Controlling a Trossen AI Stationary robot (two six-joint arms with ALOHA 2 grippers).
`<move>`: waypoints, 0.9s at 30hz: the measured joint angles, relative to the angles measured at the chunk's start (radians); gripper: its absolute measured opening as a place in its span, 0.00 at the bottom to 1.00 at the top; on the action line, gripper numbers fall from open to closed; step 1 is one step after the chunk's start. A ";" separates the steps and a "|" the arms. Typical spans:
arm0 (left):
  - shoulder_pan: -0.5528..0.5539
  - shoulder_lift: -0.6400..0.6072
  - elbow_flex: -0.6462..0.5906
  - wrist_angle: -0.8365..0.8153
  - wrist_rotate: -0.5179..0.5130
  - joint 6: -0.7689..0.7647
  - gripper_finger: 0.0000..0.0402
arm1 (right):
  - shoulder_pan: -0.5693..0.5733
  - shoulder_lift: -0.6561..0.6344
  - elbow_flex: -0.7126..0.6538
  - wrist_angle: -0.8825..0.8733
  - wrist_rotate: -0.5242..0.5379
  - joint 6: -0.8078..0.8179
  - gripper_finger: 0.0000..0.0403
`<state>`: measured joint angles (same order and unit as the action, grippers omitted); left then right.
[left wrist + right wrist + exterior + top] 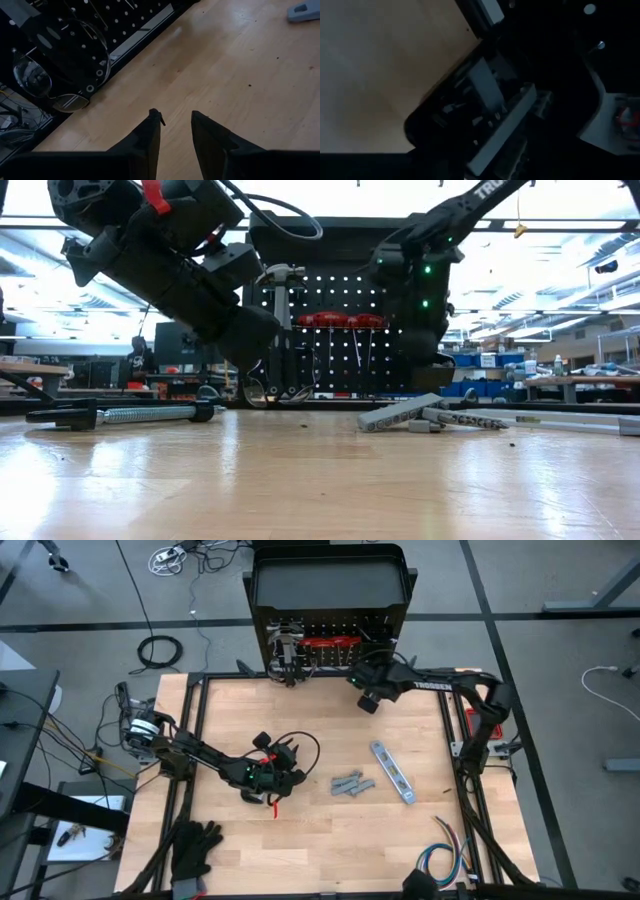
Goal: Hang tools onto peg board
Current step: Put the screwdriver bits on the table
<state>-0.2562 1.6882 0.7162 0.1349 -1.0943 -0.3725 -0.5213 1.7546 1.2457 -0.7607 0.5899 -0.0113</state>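
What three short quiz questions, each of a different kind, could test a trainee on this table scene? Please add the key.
1. True or false: the left gripper holds a hammer.
2. Which arm reaches up to the peg board? A) the left arm B) the right arm C) both arms
3. Fill in: the red-handled tools already hang on the ____.

Key:
1. False. Its fingers stand apart over bare wood of the table, with nothing between them.
2. B. The right gripper is at the board; the left one is over the middle of the table.
3. Peg board. The silver flat bar tool and the grey metal pieces lie on the table.
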 joint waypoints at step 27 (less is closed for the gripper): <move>0.000 0.000 0.000 0.000 0.000 0.004 0.27 | -0.024 0.027 0.001 -0.101 0.078 -0.037 0.31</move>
<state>-0.2562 1.6882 0.7162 0.1352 -1.0943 -0.3687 -0.5457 1.7813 1.2469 -0.8619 0.6681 -0.0479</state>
